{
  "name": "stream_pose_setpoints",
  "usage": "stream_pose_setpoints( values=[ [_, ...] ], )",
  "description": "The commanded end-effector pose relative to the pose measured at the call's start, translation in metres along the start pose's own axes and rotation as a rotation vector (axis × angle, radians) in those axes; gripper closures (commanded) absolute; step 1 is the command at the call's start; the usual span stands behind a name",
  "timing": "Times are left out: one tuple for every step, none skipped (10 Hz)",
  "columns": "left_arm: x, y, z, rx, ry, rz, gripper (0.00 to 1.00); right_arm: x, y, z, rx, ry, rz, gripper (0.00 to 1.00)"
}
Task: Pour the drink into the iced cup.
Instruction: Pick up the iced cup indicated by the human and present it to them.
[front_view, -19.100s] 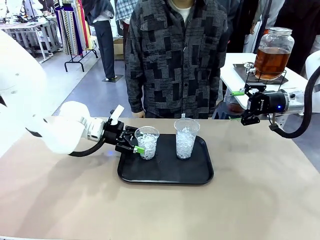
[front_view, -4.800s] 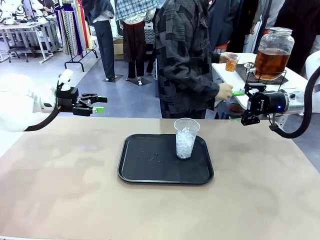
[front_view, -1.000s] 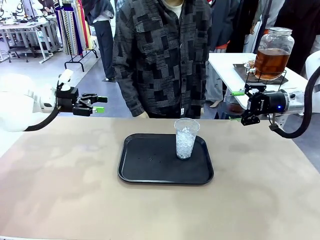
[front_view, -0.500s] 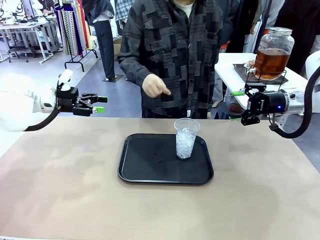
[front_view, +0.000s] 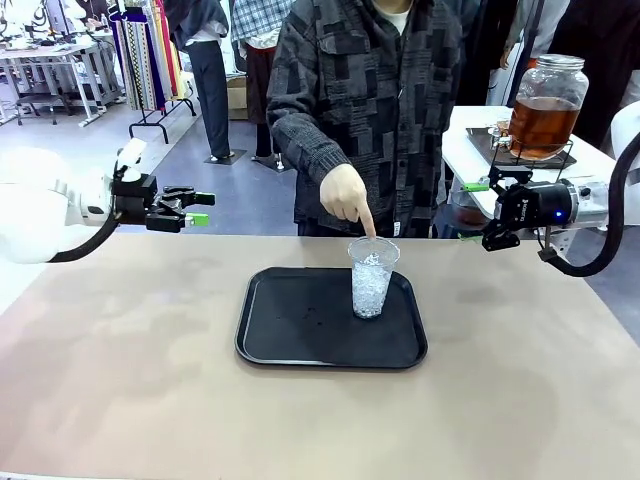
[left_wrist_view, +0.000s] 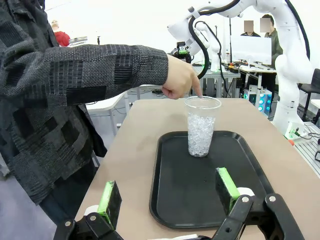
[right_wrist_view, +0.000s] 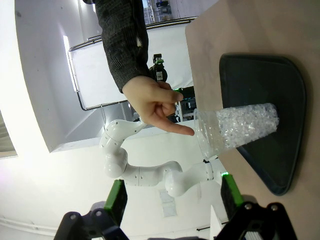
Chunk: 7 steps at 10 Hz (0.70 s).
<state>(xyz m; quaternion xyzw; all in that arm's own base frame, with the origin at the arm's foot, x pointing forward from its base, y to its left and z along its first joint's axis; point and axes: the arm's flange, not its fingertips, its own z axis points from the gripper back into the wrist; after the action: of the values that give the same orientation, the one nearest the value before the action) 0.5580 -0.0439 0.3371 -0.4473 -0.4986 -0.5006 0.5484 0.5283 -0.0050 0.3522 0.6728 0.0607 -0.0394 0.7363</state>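
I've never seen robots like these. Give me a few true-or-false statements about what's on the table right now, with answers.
A person's hand points at the iced cup. True.
The cup stands on a black tray. True.
The cup holds brown drink. False: just ice; the drink sits in the jar off to the side.
Robot jaws grip the cup. False: both pairs of jaws stand open, away from it.
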Motion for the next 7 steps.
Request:
stream_pose_setpoints(
  values=[
    [0.0013,-0.0003,0.0001,0.001,-0.001,-0.002,0.0,0.0003,0.0009,0.0001,-0.001,-0.002,0.006,0.0],
    [0.0013,-0.0003,0.0001,0.001,-0.001,-0.002,0.0,0.0003,0.0009,0.0001,-0.001,-0.002,0.006,0.0],
    [0.0013,-0.0003,0.0001,0.001,-0.001,-0.002,0.0,0.0003,0.0009,0.0001,-0.001,-0.002,0.006,0.0],
    [0.0013,-0.0003,0.0001,0.001,-0.001,-0.002,0.0,0.0003,0.0009,0.0001,-0.001,-0.002,0.006,0.0],
    [0.0013,-0.0003,0.0001,0.001,-0.001,-0.002,0.0,0.0003,0.0009,0.0001,-0.001,-0.002,0.006,0.0],
    [0.0013,-0.0003,0.0001,0.001,-0.001,-0.002,0.0,0.0003,0.0009,0.0001,-0.001,-0.002,0.006,0.0],
    [0.0013,-0.0003,0.0001,0.001,-0.001,-0.002,0.0,0.0003,0.0009,0.0001,-0.001,-0.002,0.006,0.0]
  ],
)
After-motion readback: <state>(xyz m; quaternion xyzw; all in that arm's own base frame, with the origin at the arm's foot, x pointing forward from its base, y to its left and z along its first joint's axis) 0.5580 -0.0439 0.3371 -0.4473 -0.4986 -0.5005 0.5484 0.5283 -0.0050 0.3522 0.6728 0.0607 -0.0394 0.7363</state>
